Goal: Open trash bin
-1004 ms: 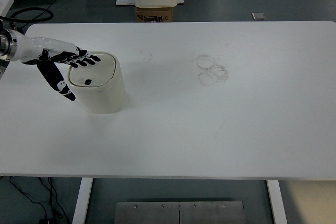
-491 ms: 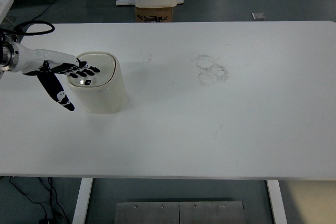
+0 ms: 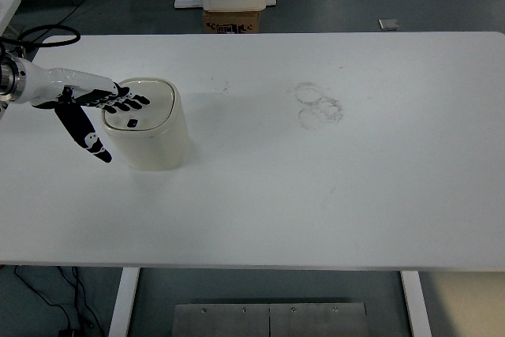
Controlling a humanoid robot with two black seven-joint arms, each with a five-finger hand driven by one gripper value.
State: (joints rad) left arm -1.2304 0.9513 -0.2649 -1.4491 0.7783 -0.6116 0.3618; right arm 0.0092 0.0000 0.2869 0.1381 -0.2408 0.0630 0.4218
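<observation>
The robot's left hand [image 3: 102,104] reaches over a cream trash bin [image 3: 147,124] at the white table's [image 3: 316,195] nine o'clock side, fingers spread, grasping nothing. The closed lid [image 3: 142,106] and its small dark button [image 3: 132,123] lie close by the fingertips [image 3: 139,101]; the right hand is unseen.

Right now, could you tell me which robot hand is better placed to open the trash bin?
Left. The left robot hand is spread over the lid's left edge of the trash bin; no right arm is in view.
</observation>
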